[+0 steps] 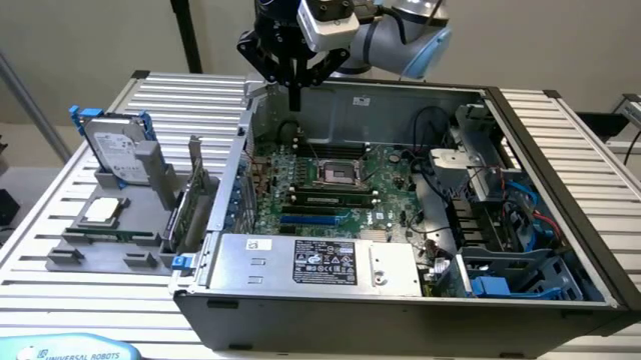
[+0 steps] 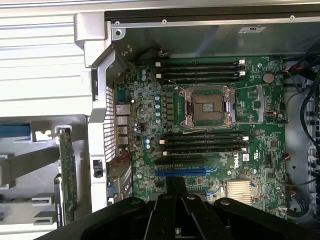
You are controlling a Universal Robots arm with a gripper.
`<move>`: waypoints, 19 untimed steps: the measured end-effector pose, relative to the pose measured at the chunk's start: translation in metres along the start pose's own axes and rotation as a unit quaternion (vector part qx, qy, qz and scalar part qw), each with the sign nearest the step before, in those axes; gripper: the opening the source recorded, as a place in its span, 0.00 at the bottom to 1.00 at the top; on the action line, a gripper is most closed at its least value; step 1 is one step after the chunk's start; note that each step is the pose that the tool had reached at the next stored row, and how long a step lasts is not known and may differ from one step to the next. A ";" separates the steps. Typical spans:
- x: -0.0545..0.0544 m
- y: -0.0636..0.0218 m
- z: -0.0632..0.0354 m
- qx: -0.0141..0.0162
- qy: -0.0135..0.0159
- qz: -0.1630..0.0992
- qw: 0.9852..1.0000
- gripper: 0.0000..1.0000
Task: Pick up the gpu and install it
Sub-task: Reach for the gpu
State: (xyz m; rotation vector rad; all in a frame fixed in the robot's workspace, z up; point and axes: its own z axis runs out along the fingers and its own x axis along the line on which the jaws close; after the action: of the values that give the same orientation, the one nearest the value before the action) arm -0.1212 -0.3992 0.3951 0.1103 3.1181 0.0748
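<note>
Hand (image 1: 296, 103), closed and empty, points straight down above the case (image 1: 401, 101).

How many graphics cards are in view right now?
1. The gpu stands on edge in the gray rack outside the computer case, on the exterior view's left. The expansion slots on the motherboard look empty, though part of it is hidden.

gpu (image 1: 186, 210) (image 2: 67, 175), thin dark green card, standing on edge in grey holder (image 1: 110, 251), just beside open computer case (image 1: 401, 315)
</note>
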 end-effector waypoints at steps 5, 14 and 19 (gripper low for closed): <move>0.003 -0.0095 -0.0004 0.000 0.000 0.000 1.000 0.11; 0.036 -0.0313 -0.0021 0.000 -0.004 0.000 1.000 0.11; 0.059 -0.0380 -0.0022 0.000 -0.004 0.000 1.000 0.11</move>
State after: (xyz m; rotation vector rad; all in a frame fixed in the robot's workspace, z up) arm -0.1827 -0.4329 0.3943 0.1098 3.1097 0.0752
